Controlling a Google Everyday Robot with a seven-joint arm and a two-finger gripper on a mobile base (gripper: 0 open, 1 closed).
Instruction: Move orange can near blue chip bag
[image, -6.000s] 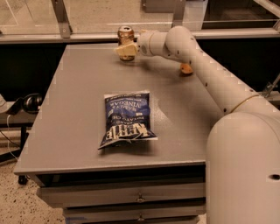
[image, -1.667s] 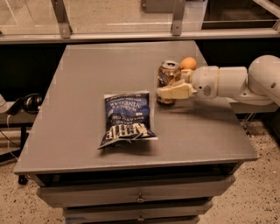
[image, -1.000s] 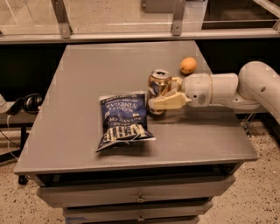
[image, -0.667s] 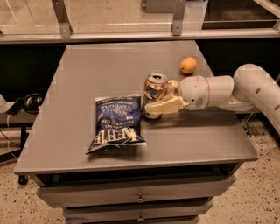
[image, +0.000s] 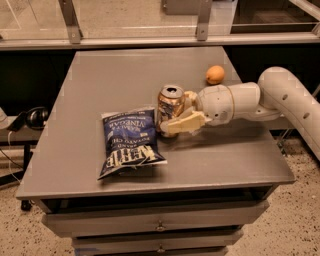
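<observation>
The orange can (image: 169, 106) stands upright on the grey table (image: 100, 85), bronze with a silver top. It touches the right edge of the blue chip bag (image: 129, 140), which lies flat at the front left with white lettering. My gripper (image: 180, 114) reaches in from the right on a white arm (image: 280, 100) and is opening around the can. One cream finger (image: 182, 124) crosses the can's lower front; the other finger sits behind the can.
A round orange fruit (image: 215, 74) lies on the table behind the arm, near the right edge. A metal rail (image: 150, 41) runs along the back. Drawers (image: 160, 225) sit under the table's front edge. Headphones (image: 32, 117) hang at the left.
My gripper has carried the can from the table's back edge forward to the bag's right edge. The bag has shifted slightly left and turned.
</observation>
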